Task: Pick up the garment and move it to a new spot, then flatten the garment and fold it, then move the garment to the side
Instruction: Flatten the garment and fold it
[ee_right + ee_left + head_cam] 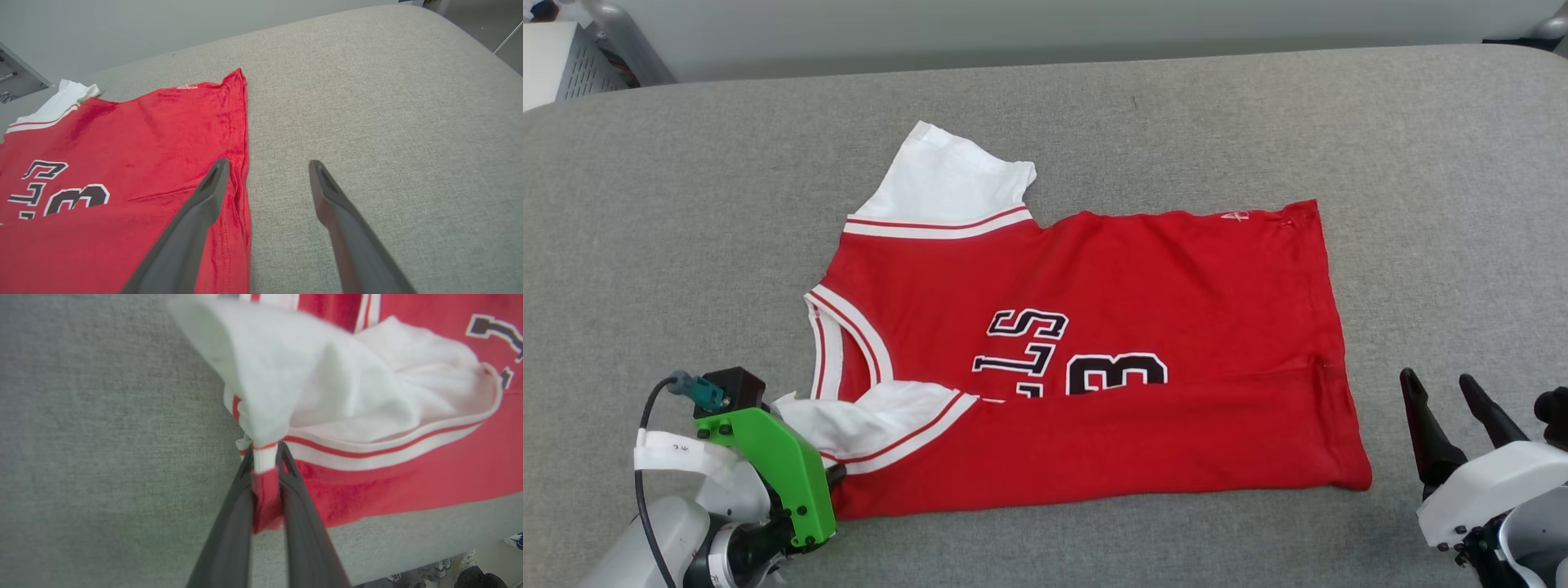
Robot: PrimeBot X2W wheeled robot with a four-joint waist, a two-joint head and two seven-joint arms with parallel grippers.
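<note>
We read the garment [1176,278] as soft knit cloth, matt, w/ a slightly fuzzy red body. The sleeve trim [367,453] is ribbed. The printed numerals [1115,374] look flat & smooth. The work surface [1258,114] is grey woven fabric, coarse-ish, matt. Fingers [196,212] of left gripper [265,457] & right gripper [268,164]: dark matt plastic, smooth. Green bracket [784,465] at 7 o'clock: plastic, faint sheen. White shell [1486,482] at 4 o'clock: smooth semi-gloss plastic.

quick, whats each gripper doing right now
Left gripper: closed, pinching the garment at the edge by its white sleeve.
Right gripper: open, holding nothing, near the garment's hem.
</note>
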